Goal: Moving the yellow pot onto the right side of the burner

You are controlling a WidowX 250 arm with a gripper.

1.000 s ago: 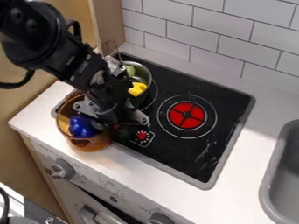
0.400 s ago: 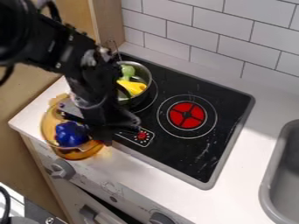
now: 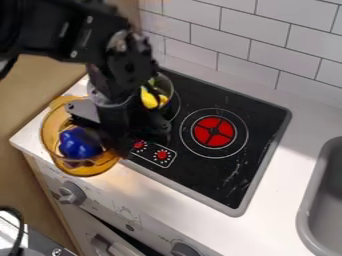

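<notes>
Obliquely, black arm (image 3: 57,32) entering upper left, wrist bent downward, gripper (image 3: 112,136) pinching the rim of the yellow pot (image 3: 87,168), blue toy (image 3: 80,143) inside, pot beside the cooktop (image 3: 257,132), markings around red dials (image 3: 161,155) illegibly small.

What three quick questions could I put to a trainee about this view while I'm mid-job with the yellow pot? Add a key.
1. True or false: the yellow pot is standing on the red burner.
2. What is inside the yellow pot? (a) a green object (b) a blue object (c) a red object
3. Fill in: the sink is at the ____ edge of the view.

Key: 1 false; 2 b; 3 right.
</notes>
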